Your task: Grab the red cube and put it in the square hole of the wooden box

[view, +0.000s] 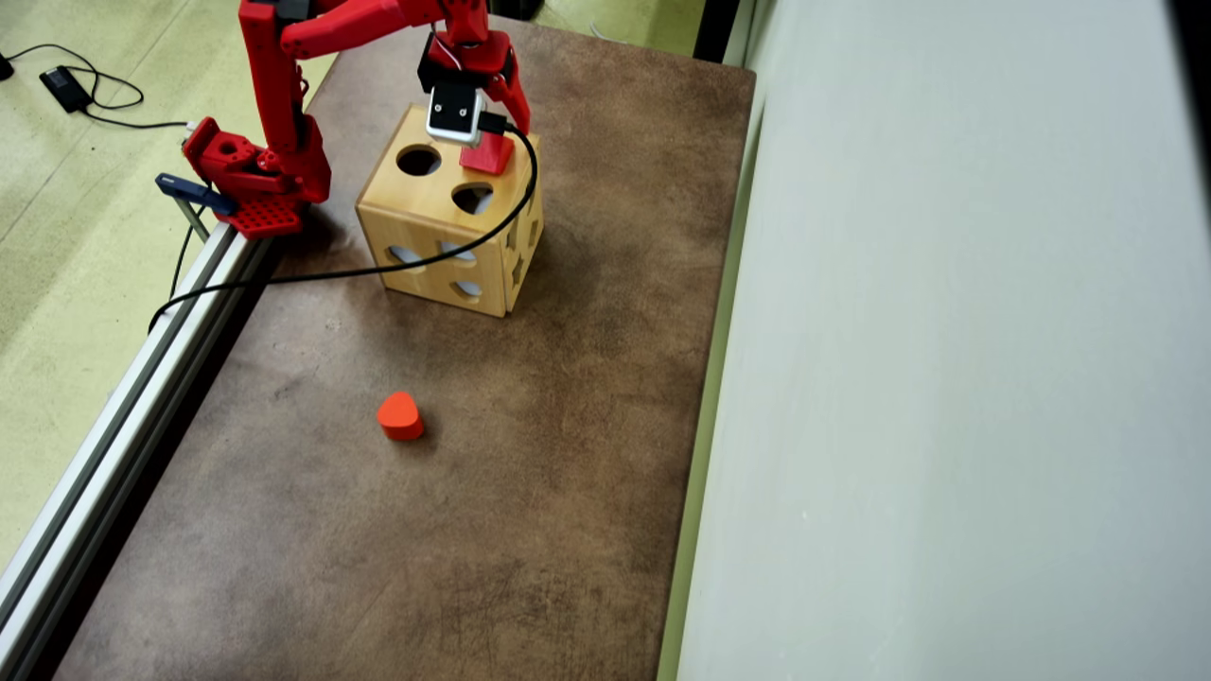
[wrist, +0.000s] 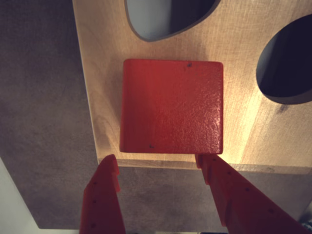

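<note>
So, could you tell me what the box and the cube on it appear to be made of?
The wooden box looks like light, unpainted wood: fine straight grain shows, with a smooth, faintly glossy surface. The red cube carries opaque red paint with a pebbled, slightly shiny texture; the material underneath is hidden, possibly wood.

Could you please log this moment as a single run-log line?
gripper: closed on red cube, above box | red cube: held, on wooden box top, apparently at square hole | heart block: on table

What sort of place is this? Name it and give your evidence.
Probably a hobby or lab robotics bench: a brown table edged by an aluminium rail, with a power adapter and cables lying on the floor.
</note>
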`<state>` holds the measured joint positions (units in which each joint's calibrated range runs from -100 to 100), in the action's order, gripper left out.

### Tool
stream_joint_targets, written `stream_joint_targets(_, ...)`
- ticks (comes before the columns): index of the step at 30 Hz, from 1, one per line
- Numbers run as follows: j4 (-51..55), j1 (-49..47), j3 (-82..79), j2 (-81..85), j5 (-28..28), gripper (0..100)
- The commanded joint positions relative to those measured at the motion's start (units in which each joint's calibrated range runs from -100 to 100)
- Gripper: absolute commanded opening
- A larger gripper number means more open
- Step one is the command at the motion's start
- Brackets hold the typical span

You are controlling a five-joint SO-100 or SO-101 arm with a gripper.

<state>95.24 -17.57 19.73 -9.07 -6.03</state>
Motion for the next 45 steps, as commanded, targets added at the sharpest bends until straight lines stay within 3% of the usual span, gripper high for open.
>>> stream_joint_targets(1, 0.3, 0.7, 1.4, 0.4, 0.3, 25)
stream_joint_targets(21, 1.8, 0.9, 0.7, 4.6, 0.4, 25)
stream_joint_targets(30, 1.9, 0.9, -1.3, 43.0, 0.4, 25)
stream_joint_targets(35, 1.9, 1.0, -13.0, 65.7, 0.5, 24)
stream_joint_targets(41, 1.8, 1.7, -27.6, 87.4, 1.3, 15)
stream_joint_targets(45, 2.1, 1.8, -29.7, 94.7, 6.4, 7)
